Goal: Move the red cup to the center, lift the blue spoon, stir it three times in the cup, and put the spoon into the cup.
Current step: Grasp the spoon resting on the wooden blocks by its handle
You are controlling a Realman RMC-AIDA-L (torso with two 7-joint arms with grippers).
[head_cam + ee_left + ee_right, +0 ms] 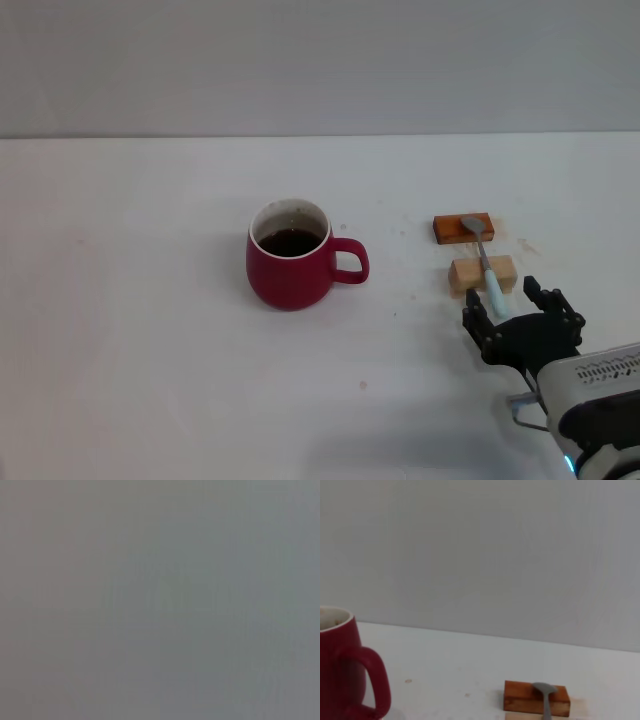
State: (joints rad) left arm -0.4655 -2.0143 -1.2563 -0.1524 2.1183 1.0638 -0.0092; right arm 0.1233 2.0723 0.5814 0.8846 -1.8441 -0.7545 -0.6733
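Note:
The red cup (290,255) stands upright near the middle of the white table, dark liquid inside, its handle pointing to the right; it also shows in the right wrist view (342,667). The blue spoon (485,262) lies across two wooden blocks to the cup's right, grey bowl (544,689) on the farther orange-brown block, pale handle toward me. My right gripper (520,308) is open just in front of the handle's near end, its black fingers on either side of it and not closed on it. The left gripper is out of view.
An orange-brown block (463,229) and a tan block (481,274) prop the spoon above the table (150,350). A grey wall runs behind the table's far edge. The left wrist view shows only flat grey.

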